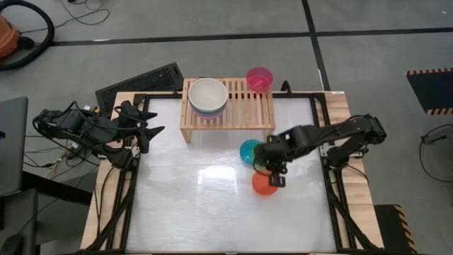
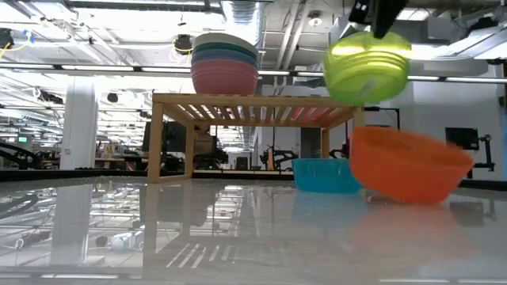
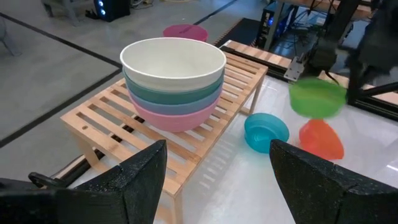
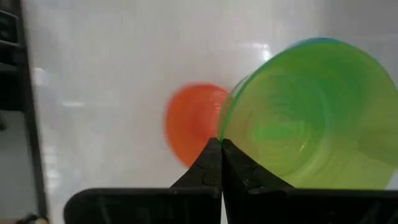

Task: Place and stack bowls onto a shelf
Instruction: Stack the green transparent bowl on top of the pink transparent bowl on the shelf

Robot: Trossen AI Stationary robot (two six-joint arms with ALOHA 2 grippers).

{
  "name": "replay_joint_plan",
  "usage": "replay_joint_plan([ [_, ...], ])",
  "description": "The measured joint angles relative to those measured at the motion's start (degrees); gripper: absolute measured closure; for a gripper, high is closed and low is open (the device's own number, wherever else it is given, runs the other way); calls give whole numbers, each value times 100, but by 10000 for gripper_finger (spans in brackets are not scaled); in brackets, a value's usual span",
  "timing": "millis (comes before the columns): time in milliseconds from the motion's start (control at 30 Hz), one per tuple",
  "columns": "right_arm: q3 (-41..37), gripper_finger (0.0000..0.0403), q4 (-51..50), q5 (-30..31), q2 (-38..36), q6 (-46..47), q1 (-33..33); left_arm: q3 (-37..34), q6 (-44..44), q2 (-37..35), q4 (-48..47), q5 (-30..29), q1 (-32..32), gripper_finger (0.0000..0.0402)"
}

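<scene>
The light-wood shelf (image 1: pixel 244 108) stands at the table's far edge. On its left part sits a stack of larger bowls (image 1: pixel 207 98) (image 2: pixel 225 63) (image 3: pixel 174 81): cream-white on top, teal and blue-grey under it, pink lowest. A small magenta bowl (image 1: pixel 260 78) (image 3: pixel 185 31) is at the shelf's far right corner. My right gripper (image 1: pixel 272 168) is shut on the olive-green bowl (image 2: pixel 368 67) (image 4: pixel 305 137) above the table. Below it the cyan bowl (image 1: pixel 248 150) (image 2: pixel 326 176) stands upright on the table, and the orange-red bowl (image 1: pixel 264 185) (image 2: pixel 408 166) rests there tilted. My left gripper (image 3: pixel 217 168) (image 1: pixel 152 131) waits open at the left edge. My right gripper pinches the olive-green bowl's rim (image 4: pixel 226 138) between its two fingers, on the rim's side toward the orange-red bowl. The fingers come from above, pointing down. The bowl is lifted clear of the table, mouth up and slightly tilted, about level with the shelf's top.
A black slatted panel (image 1: pixel 141 81) lies beyond the table's far left corner. The shelf's slats to the right of the stack (image 1: pixel 248 110) are bare but for the small magenta bowl. The wide white tabletop (image 1: pixel 191 198) lies open toward the near and left sides.
</scene>
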Motion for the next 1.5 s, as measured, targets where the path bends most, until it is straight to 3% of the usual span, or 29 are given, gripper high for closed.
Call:
replay_joint_plan([
  [67, 430, 386, -190, 154, 0, -346, -159, 0, 0, 0, 0, 0, 0, 133],
  [200, 1340, 386, -630, 1061, -2, -1274, -649, 0, -4, 1, 0, -7, 0, 133],
  [367, 2137, 386, -622, 1645, -4, -2381, -1878, 0, -142, 0, 0, -135, 0, 133],
  [500, 2306, 386, -26, 1559, 9, -3282, -3072, 0, -256, 2, 1, -170, 0, 133],
  [733, 2306, 386, 782, 608, 397, -4282, -4494, 0, -562, 2, 2, -386, 0, 133],
  [1167, 2299, 386, 167, 247, 1210, -5049, -4990, 0, -833, 4, 0, -690, 0, 133],
  [1500, 2301, 386, 126, 40, 1244, -5162, -5025, 0, -833, 4, 0, -817, 0, 133],
])
